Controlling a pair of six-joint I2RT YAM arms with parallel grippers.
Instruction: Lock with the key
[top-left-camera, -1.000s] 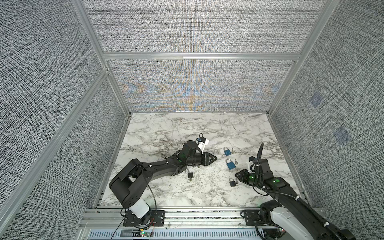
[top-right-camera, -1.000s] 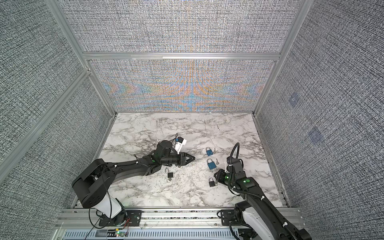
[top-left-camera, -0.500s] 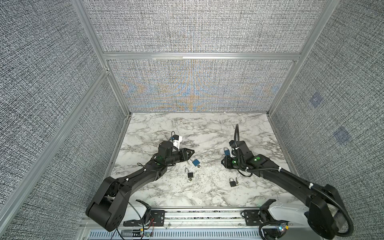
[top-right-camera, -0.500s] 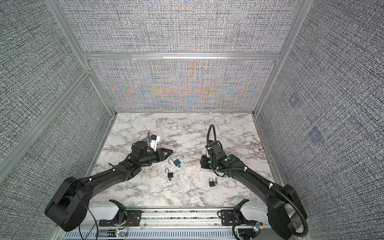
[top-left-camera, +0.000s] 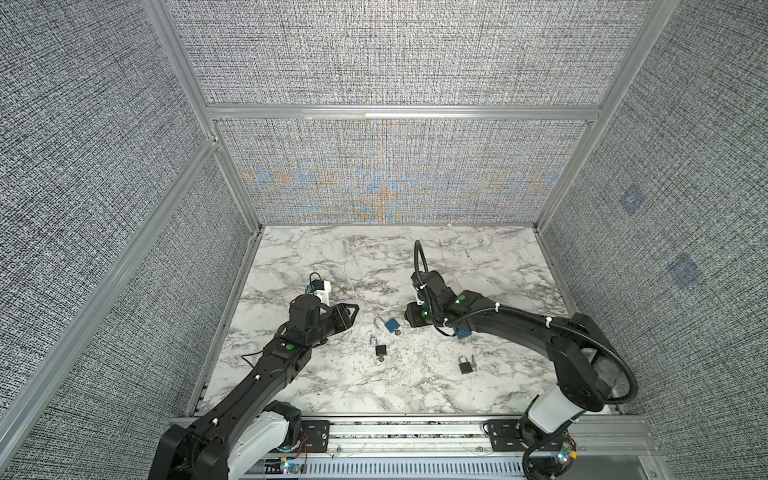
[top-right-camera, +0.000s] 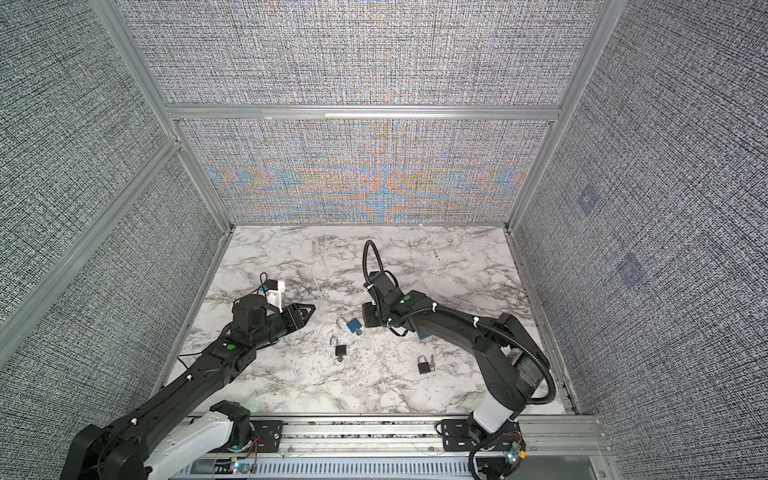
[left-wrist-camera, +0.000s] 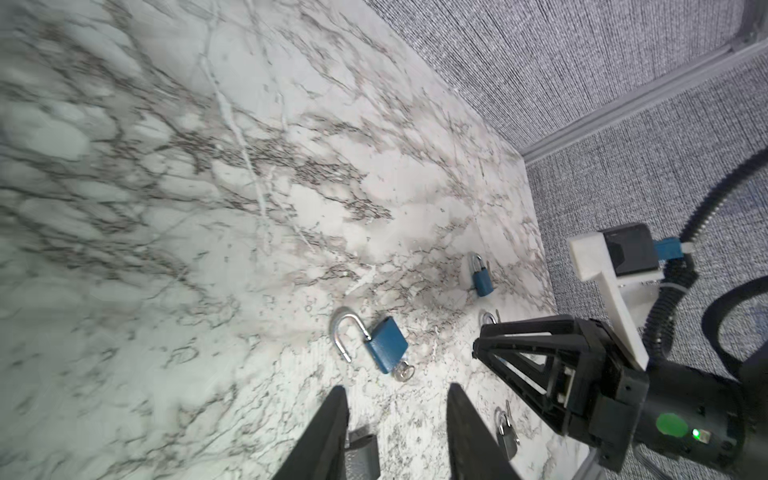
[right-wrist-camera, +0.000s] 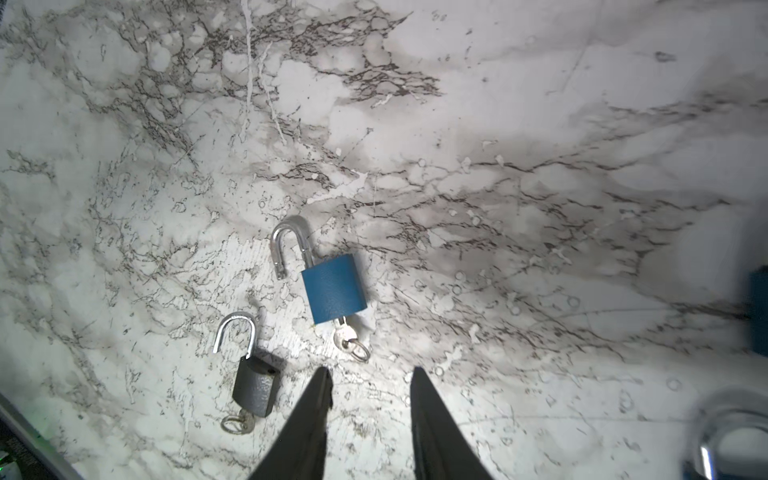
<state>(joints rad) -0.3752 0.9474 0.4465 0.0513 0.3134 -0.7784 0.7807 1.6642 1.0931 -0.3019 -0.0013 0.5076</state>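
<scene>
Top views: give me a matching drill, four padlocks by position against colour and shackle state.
1 rear central padlock
2 front central padlock
3 front right padlock
4 padlock under the right arm

a dark, shackle shut
b blue, shackle open
c blue, mostly hidden
d dark, shackle open

Pairs: 1-b, 2-d, 3-a, 4-c.
</scene>
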